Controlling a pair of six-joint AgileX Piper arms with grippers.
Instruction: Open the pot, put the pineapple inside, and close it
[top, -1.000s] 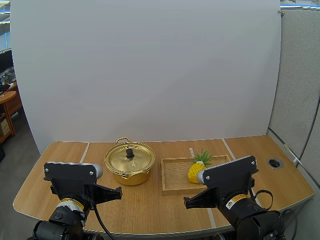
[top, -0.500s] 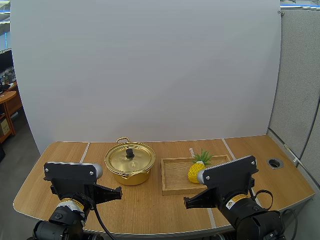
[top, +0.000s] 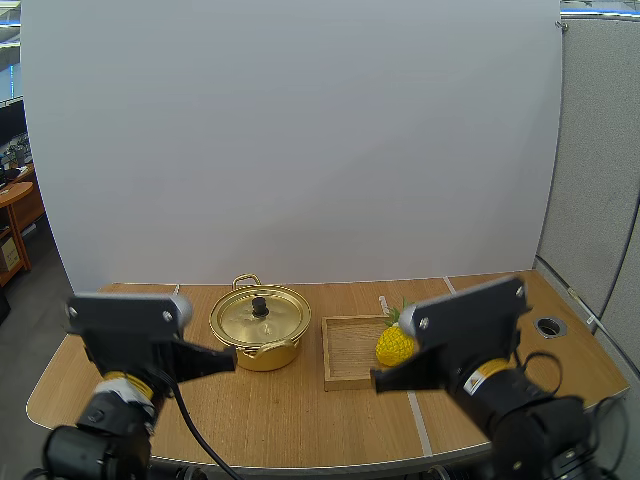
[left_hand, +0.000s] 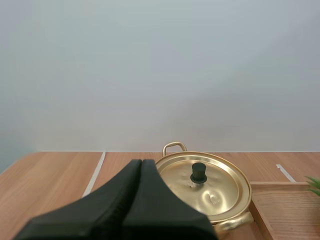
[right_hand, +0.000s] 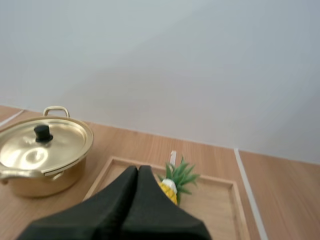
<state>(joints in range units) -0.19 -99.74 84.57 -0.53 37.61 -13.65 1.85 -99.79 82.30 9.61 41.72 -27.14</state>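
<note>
And here we are: the gold pot (top: 262, 340) is sitting on the wooden table (top: 300, 410), left of centre, and its lid (top: 258, 318) is resting squarely on top with the black knob (top: 260, 305) pointing straight up. One looped handle (top: 246, 281) is sticking out on the far side. Just to the right of the pot, close but not touching, the wooden tray (top: 348, 355) is lying flat. The pineapple (top: 394, 345) is resting inside the tray near its middle, yellow body nearer the arms and green crown pointing toward the back edge.

The left gripper (top: 228, 358) is hovering in front of the pot, nearer the arms and slightly to the left, in contact with nothing. From the left wrist view its two black fingers are lying pressed together as one dark wedge, gripping nothing, and the tip is pointing just left of the lid.

Over on the other side, the right gripper (top: 377, 379) is hanging above the near edge of the tray, in line with the pineapple. In the right wrist view its fingers are likewise pressed together with nothing between them, and they are covering the lower part of the fruit while the crown is peeking out just beyond the tip
</note>
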